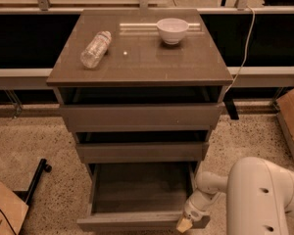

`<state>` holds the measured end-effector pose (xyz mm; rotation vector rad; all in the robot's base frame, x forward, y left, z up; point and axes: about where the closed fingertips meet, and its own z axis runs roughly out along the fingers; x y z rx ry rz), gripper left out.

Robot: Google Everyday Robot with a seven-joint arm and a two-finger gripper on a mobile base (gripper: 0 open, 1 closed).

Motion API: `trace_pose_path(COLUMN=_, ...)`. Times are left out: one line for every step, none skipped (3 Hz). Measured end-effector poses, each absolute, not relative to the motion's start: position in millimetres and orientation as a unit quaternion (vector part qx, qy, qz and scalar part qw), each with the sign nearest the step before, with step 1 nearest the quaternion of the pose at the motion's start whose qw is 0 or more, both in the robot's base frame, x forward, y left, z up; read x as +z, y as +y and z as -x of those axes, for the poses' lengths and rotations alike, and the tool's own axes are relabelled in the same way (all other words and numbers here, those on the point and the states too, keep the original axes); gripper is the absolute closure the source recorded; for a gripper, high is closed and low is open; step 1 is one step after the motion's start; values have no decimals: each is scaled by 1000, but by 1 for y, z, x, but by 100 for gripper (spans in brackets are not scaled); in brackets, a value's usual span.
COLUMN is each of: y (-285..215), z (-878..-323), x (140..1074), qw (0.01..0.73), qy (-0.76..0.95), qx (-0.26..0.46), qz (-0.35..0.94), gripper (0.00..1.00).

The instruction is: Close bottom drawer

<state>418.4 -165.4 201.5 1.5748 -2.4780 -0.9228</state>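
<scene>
The bottom drawer (pixel 137 220) of the grey-brown cabinet (pixel 139 58) stands pulled far out, and its shallow grey box is empty. The middle drawer (pixel 141 152) and the top drawer (pixel 139 116) above it stick out only slightly. My gripper (pixel 185 224) is low at the right end of the bottom drawer's front, right against its corner. My white arm (pixel 264 195) reaches in from the lower right.
A clear plastic bottle (pixel 95 49) lies on the cabinet top and a white bowl (pixel 172 30) stands beside it. Cardboard boxes sit at the lower left (pixel 5 209) and far right (pixel 291 116). A black stand foot (pixel 36 177) lies on the speckled floor at left.
</scene>
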Motion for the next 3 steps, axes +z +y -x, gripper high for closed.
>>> trace_pose_path(y=-169, z=-407, x=179, qw=53, qy=-812, qx=-317, qz=-487, gripper=100)
trace_pose_path(y=-168, z=-407, x=178, qw=53, qy=-812, qx=-318, qz=-487, gripper=100)
trace_pose_path(y=-164, z=-423, x=171, qw=34, qy=-814, qx=-301, qz=-496, gripper=100)
